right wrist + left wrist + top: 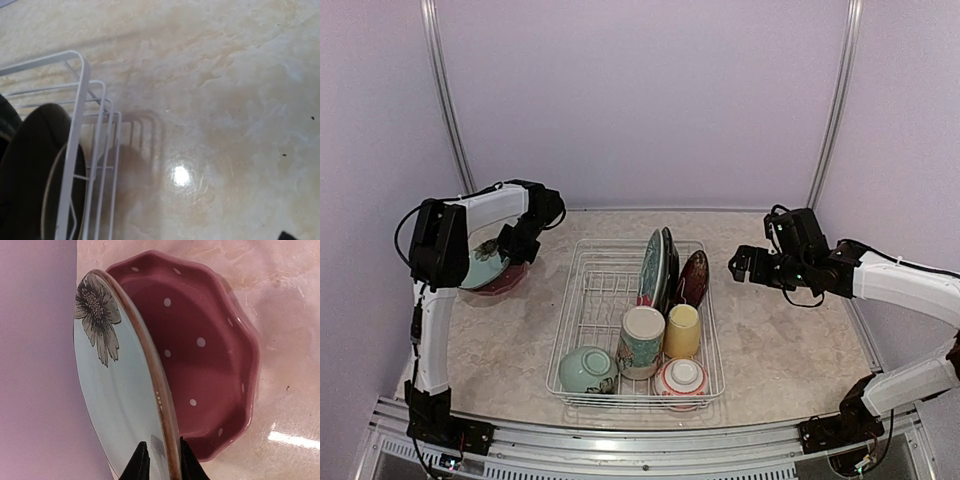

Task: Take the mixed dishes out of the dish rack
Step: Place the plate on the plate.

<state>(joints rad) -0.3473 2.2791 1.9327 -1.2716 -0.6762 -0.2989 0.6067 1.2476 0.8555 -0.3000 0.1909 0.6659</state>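
My left gripper (512, 246) is shut on the rim of a pale-blue plate (483, 264) with a brown rim and a grey flower. It holds the plate tilted over a pink dotted plate (503, 284) on the table, left of the white dish rack (582, 300). In the left wrist view the fingers (141, 462) pinch the blue plate (115, 390) beside the pink plate (210, 355). The rack holds a teal plate (652, 266), a dark-rimmed plate (669, 262), a red floral plate (694, 277), a tall mug (641, 340), a yellow cup (682, 330), a pale-green bowl (587, 368) and a red-and-white bowl (681, 377). My right gripper (740, 265) hovers open and empty right of the rack.
The right wrist view shows the rack's corner wires (80, 100), a dark plate (30, 165) inside it and bare marble table (225, 125) to the right. Purple walls stand close on the left, back and right.
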